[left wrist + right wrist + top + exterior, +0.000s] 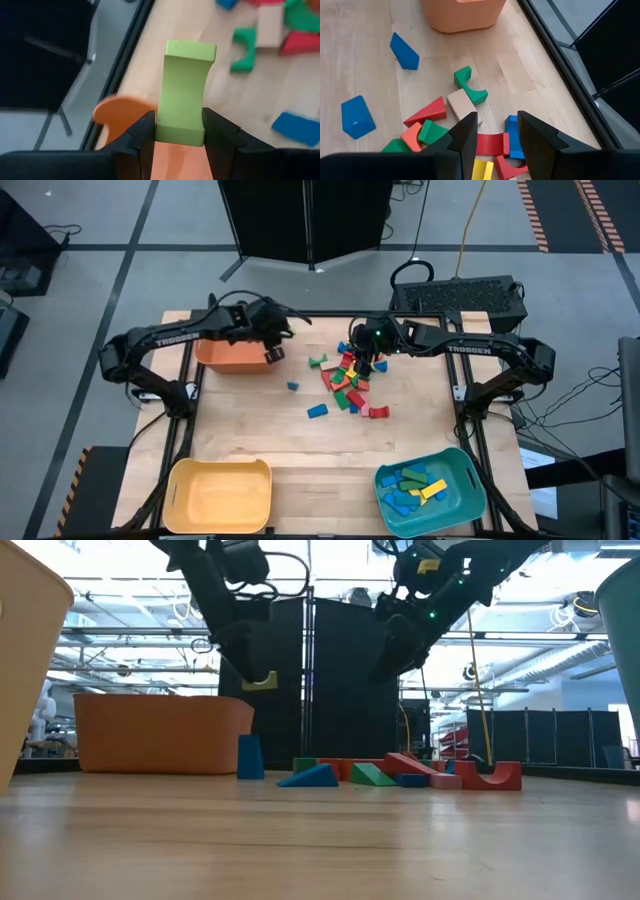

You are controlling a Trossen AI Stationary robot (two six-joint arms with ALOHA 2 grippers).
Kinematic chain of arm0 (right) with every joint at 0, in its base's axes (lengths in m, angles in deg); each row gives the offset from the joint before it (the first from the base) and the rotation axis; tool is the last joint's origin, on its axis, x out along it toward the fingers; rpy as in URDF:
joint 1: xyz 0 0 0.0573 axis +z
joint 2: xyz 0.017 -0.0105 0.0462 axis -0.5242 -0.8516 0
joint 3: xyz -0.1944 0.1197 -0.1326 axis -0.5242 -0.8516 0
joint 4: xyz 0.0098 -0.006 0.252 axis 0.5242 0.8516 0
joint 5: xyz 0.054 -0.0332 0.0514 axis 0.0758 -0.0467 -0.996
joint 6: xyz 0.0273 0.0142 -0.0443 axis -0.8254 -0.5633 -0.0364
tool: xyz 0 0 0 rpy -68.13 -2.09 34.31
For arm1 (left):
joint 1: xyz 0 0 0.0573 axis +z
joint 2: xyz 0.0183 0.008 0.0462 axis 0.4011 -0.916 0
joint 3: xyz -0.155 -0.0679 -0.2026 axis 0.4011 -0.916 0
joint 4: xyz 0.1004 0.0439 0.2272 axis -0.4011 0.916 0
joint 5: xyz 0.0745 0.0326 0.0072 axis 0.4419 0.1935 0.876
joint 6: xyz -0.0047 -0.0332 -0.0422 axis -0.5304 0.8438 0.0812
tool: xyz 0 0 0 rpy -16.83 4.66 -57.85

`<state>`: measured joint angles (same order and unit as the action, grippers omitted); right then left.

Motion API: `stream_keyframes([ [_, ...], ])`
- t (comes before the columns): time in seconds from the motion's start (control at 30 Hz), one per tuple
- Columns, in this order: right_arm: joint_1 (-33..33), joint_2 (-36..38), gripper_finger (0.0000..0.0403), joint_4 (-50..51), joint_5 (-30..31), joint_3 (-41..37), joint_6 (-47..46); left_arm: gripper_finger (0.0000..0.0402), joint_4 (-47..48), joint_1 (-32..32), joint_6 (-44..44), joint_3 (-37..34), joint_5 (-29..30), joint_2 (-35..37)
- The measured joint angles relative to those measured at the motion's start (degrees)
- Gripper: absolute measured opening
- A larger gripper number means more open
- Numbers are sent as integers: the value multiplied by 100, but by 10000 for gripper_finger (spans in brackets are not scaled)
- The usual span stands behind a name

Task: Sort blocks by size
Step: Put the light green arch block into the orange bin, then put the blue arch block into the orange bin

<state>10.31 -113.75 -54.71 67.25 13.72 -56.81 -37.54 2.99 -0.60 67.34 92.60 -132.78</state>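
Delivery step: left gripper (179, 137) pinches a light-green waisted wooden block (184, 92) above the orange plastic bin (238, 355) (release comes next, once centred). Right gripper (496, 135), jaws spread and empty, hovers over the mixed block pile (350, 380).

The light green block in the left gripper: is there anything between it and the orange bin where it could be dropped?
Nothing visible is in the way. The left gripper holds the light green block above the orange bin, near the bin's right end. Only open air shows between the block and the bin.
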Motion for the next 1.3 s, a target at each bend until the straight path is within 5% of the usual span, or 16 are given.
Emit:
stream_keyframes([
  [0.37,2,0,127,206,0,4,2,128,741,761,296,-141,-11,43],
  [0.67,1,4,127,-43,-42,-327,-108,132,810,1173,452,-537,-587,39],
  [1.07,121,-710,100,-469,-32,-330,-789,218,472,1204,441,-907,-605,37],
  [1.3,114,-1229,96,-650,-25,-332,-795,234,396,1204,386,-907,-486,38],
])
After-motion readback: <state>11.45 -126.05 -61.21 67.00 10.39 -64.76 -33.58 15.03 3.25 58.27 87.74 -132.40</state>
